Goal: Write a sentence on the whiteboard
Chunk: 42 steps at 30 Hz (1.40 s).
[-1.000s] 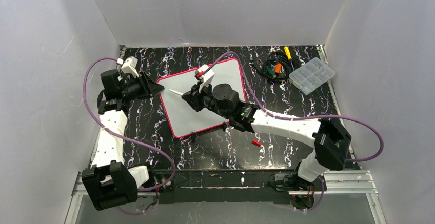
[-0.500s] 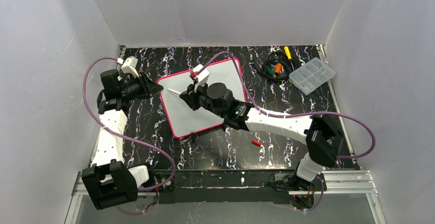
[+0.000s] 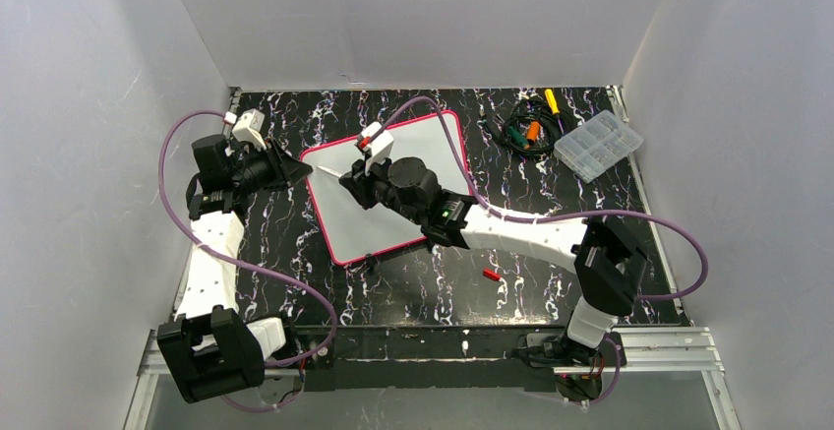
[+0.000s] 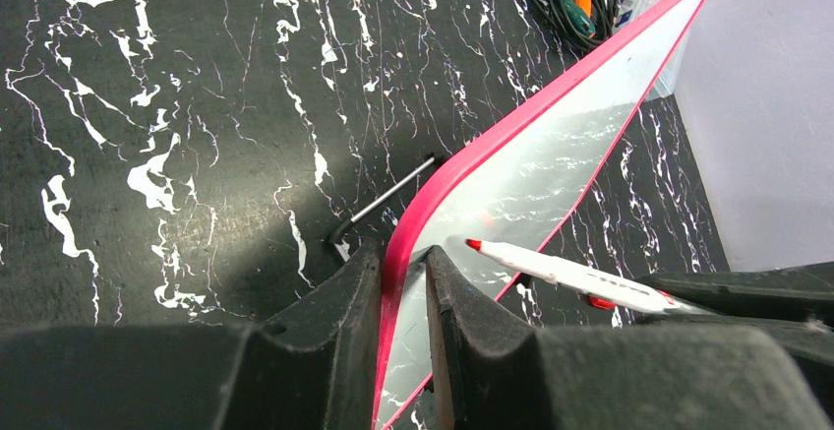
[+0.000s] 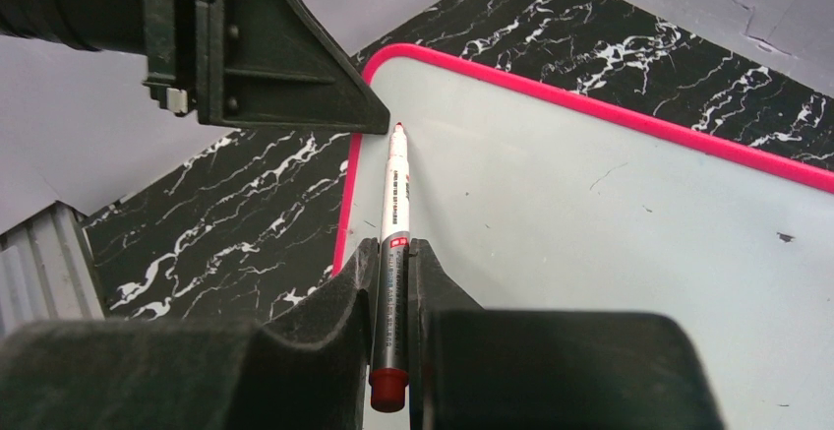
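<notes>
From above, the whiteboard lies on the dark marbled table, left of centre. The left gripper is at its far left corner. The right gripper reaches over the board's upper left part, with the marker pointing toward that corner. A small red cap lies on the table near the right arm. A clear compartment box and a bundle of cables sit side by side at the far right.

In the left wrist view, the 2 fingers stand narrow, pinching the board's pink rim between them. The marker's red tip sits just beyond, close over the white surface.

In the right wrist view, the jaws are clamped on the marker's barrel near its red rear end. The tip points at the board's corner, just beside the left gripper. I cannot tell whether the tip touches the surface.

The board shows only a few dark specks and 0 red strokes. I judge the setup done: cap off, board steadied, pen aimed at a starting spot. The whole sentence is left to write.
</notes>
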Tool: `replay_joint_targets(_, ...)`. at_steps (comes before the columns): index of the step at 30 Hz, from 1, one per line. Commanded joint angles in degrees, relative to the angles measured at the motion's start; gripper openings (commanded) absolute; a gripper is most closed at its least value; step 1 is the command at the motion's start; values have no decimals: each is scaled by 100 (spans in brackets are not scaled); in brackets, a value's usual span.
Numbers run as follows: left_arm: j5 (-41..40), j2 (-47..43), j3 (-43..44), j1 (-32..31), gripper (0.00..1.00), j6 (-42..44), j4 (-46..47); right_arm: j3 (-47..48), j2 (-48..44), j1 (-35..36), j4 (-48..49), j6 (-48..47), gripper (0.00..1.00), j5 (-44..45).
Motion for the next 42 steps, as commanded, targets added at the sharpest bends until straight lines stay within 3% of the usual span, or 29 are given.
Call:
replay_joint_targets(1, 85, -135, -91, 2, 8, 76, -52, 296, 36, 26, 244, -147, 1, 202)
replay_joint_targets(27, 83, -211, -113, 3, 6, 118, -42, -383, -138, 258, -240, -121, 1, 449)
replay_joint_targets(37, 31, -258, -122, 0, 6, 154, -62, -532, -362, 290, -242, -102, 1, 944)
replay_joint_targets(42, 28, -263, -130, -1, 6, 154, -60, -691, -578, 290, 27, -108, 1, 452)
